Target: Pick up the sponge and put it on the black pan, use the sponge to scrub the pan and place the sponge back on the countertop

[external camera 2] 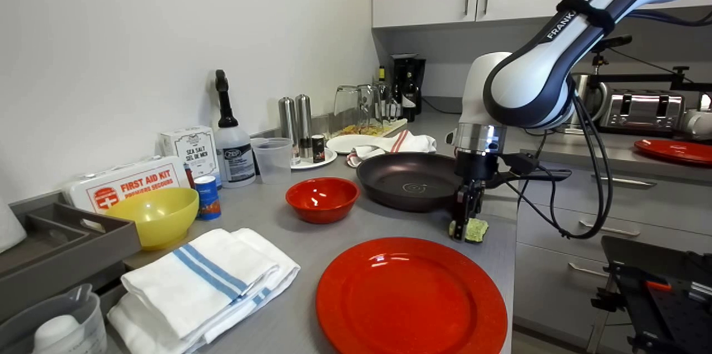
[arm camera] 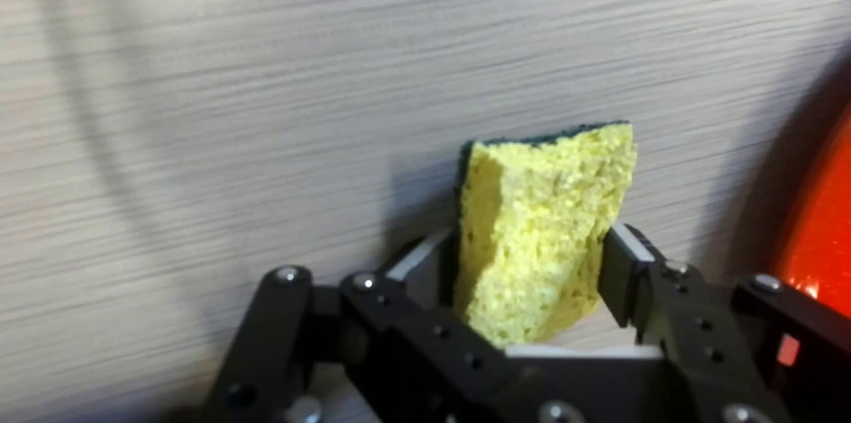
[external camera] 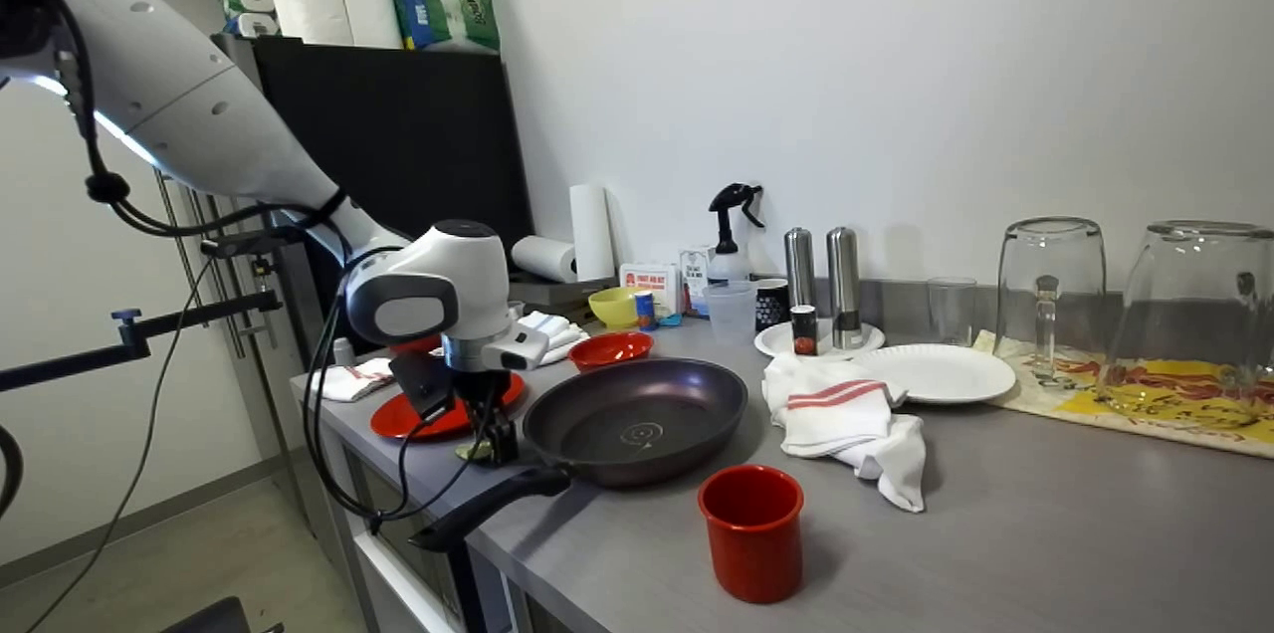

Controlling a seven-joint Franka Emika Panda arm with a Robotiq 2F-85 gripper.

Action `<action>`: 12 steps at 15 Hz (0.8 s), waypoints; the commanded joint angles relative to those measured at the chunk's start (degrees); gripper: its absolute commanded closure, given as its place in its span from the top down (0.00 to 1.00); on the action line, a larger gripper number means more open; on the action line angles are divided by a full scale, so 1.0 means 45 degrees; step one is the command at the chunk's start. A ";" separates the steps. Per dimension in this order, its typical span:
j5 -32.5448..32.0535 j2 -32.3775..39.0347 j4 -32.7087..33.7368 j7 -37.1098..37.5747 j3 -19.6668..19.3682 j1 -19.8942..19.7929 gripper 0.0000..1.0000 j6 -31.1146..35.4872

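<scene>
Scouring sponge (arm camera: pixel 545 230) and pincer (arm camera: pixel 528 260) meet low over the grey bench (external camera: pixel 1015 524), which spreads beneath the pincer, its edge running near on one side. The Franka arm (external camera 2: pixel 528 92) arches above the pincer in both exterior views. Just beside the pincer sits the black frying pan (external camera: pixel 677 414), its handle (external camera: pixel 488 509) reaching past the pincer and out over the bench's edge. Near the pincer, on the side away from the pan, lies the red plate (external camera 2: pixel 411 298). Past that plate, well apart from the pincer, are folded blue-striped towels (external camera 2: pixel 206 287); a red-striped towel (external camera: pixel 846 414) lies across the pan from the pincer. The red bowl (external camera 2: pixel 322 210) stands farther in from the edge than the pincer, near the pan, and the red cup (external camera: pixel 754 548) is across the handle from it. The pincer points down, clamped on the sponge, its jaws pressing two opposite sides. In the wrist view the sponge, yellow with a dark green layer, sits between them and juts out mostly toward the bench's edge; whether it touches the bench I cannot tell.
</scene>
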 commanded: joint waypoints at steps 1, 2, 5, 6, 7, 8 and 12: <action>0.0224 -0.0007 -0.0022 -0.0171 0.0197 -0.0095 0.67 0.0017; 0.0218 -0.0021 -0.0033 -0.0191 0.0210 -0.0095 0.76 0.0026; 0.0129 -0.0102 -0.0067 -0.0183 0.0244 -0.0071 0.91 0.0037; 0.0098 -0.0143 -0.0089 -0.0173 0.0257 -0.0060 0.98 0.0061; 0.0055 -0.0183 -0.0101 -0.0155 0.0265 -0.0052 1.00 0.0043; -0.0017 -0.0246 -0.0127 -0.0090 0.0266 -0.0028 1.00 0.0098; -0.0491 -0.0715 -0.0204 0.0284 0.0207 0.0080 1.00 -0.0030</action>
